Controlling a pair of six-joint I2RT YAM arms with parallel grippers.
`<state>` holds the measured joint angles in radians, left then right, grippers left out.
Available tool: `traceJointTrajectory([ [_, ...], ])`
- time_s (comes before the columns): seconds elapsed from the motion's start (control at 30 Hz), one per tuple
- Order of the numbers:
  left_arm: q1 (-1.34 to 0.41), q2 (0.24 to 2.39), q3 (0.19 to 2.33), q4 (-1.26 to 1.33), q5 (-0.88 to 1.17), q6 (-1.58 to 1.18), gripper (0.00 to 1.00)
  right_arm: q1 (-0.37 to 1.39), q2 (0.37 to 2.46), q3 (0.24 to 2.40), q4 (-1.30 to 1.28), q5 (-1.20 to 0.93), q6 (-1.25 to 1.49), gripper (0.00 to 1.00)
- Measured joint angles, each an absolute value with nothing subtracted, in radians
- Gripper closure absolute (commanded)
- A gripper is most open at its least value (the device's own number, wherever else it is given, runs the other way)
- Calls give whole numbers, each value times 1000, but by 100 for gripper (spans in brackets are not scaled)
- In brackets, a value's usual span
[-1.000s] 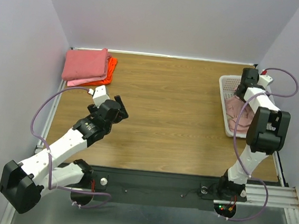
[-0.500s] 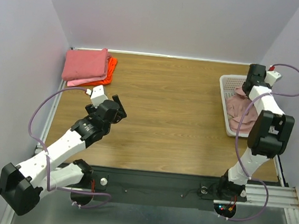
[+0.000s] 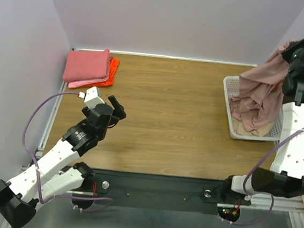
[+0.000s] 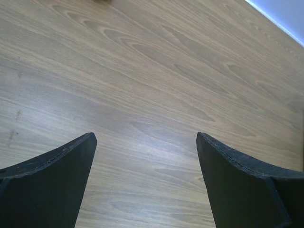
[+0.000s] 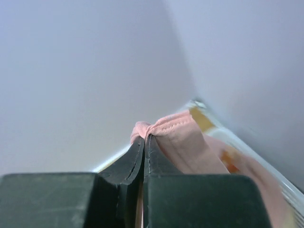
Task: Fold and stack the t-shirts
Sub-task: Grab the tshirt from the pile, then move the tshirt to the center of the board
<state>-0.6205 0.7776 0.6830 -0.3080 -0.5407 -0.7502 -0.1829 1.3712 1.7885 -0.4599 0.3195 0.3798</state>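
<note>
Right end effector [image 5: 144, 147] now lifted high above basket [image 3: 227, 102], clamped on dusty-pink t-shirt [image 3: 260, 84]. Left end effector [image 4: 145, 142] wide over wood-grain desk [image 3: 179, 111], left of basket. Pale lavender walls [image 3: 177, 19].

A wood-grain table [image 3: 174, 111] carries a stack of folded t-shirts [image 3: 86, 65] at its far left corner, coral-pink on top with an orange-red edge showing beneath. A white plastic lattice basket [image 3: 228, 108] sits near its right edge.
</note>
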Motion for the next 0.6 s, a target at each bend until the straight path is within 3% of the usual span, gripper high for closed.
traceJointTrajectory([
  [0.2, -620, 734, 683, -309, -535, -764, 2, -150, 1486, 2070, -468, -38, 420, 100],
  [0.43, -620, 675, 683, -312, -535, -781, 1, 59, 1805, 2497, -482, -279, 509, 100],
  [0.6, -620, 641, 683, -315, -536, -795, 1, 264, 1869, 2494, -354, -364, 577, 100],
])
